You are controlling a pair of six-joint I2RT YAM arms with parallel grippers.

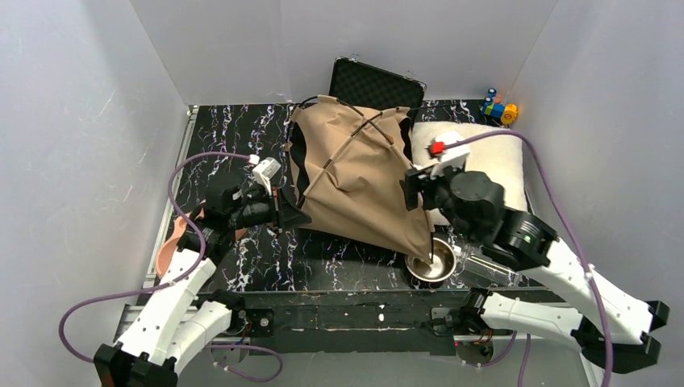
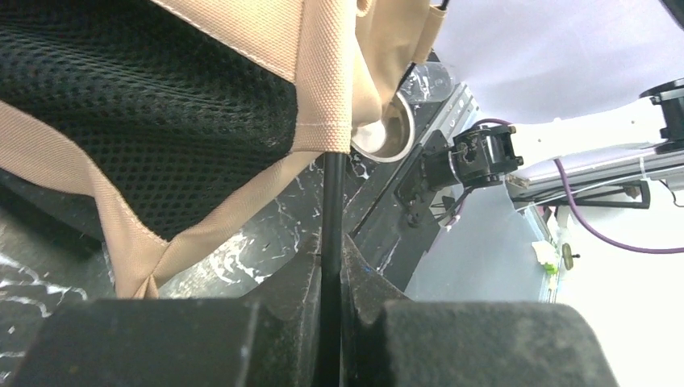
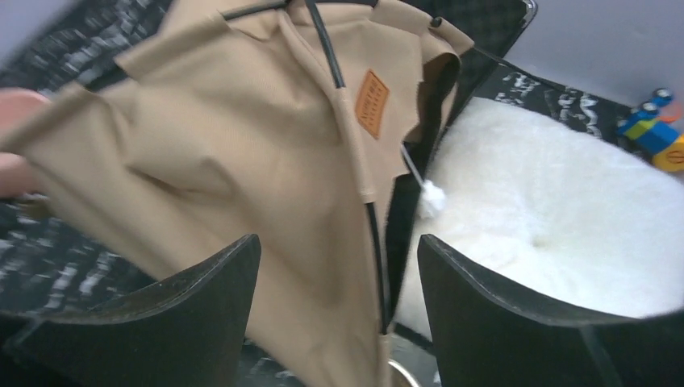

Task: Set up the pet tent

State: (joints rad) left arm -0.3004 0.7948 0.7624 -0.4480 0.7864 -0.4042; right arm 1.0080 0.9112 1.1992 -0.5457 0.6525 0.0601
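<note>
At the middle of the table we find the pet tent half raised, its poles crossed but the fabric sagging. Our left claw pinches a black pole. Our right claw is spread just short of the tent's right edge. We judge that standing it square is not yet done.

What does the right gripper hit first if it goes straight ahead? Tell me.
Most likely the tent: its tan fabric and a black pole hang right ahead of the open fingers of the right gripper. The cushion lies behind, to the right. Depth is hard to judge.
</note>
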